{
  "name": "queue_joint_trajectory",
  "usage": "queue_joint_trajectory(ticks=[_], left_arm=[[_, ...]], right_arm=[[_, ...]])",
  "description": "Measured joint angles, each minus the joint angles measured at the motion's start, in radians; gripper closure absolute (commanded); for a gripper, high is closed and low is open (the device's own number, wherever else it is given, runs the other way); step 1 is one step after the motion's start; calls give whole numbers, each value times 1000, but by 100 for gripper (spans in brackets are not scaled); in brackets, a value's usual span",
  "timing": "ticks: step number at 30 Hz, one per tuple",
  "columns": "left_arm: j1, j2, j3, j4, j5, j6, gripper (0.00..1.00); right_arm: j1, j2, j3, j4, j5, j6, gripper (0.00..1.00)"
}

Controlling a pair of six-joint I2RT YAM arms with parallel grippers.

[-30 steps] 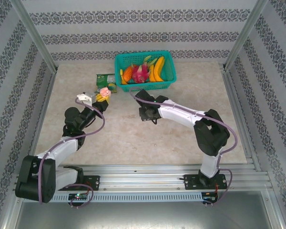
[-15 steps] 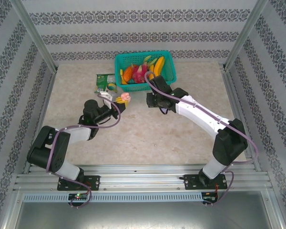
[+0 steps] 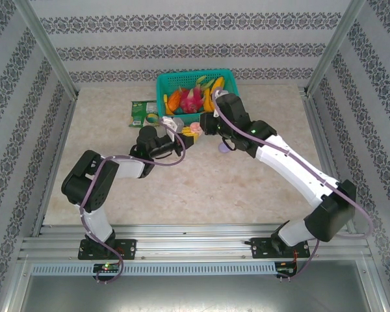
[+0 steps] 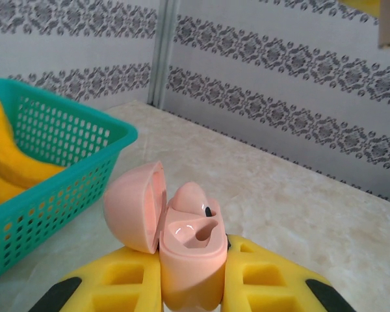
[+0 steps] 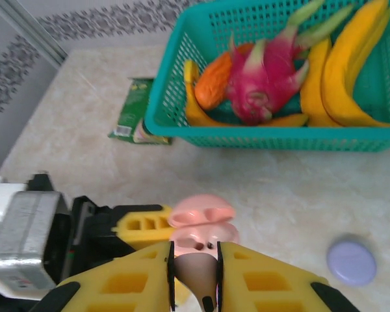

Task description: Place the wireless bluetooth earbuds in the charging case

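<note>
Landmark: teal basket (image 5: 260, 133) of fruit; all places below are given from it.
Green packet (image 5: 131, 109): flat on the table (image 5: 299, 188), just left of the basket's left end.
Left gripper (image 4: 192, 276): in front of the basket's left half, clenched on the pink charging case (image 4: 188, 253).
Pink charging case: held by the left gripper, in front of the basket's near wall. Its lid (image 4: 136, 208) is swung open. One pinkish earbud (image 4: 190, 195) appears seated; the well (image 4: 198, 233) beside it is empty.
Right gripper (image 5: 195, 260): on the side of the case away from the basket, pinching a second pinkish earbud (image 5: 194, 276). Whether it touches the case cannot be told.
Lilac case (image 5: 352, 261): closed, on the table in front of the basket's right half, apart from both grippers.
Step in hand: by judgement, seating the second pinkish earbud.
Next move calls for: aligning the earbud with the empty well, pressing it in, then letting go while the left gripper steadies the case.
</note>
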Motion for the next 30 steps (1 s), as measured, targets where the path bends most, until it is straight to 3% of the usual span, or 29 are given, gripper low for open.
queue_joint_trajectory(ticks=[12,30], left_arm=[[-60,2,111,-29,25,67,100],[-80,-69,117,-84,40,130,100]], right_arm=[[-20,-94,-167,194,-52,-20,76],[-20,-163,-281,320,-24,4,77]])
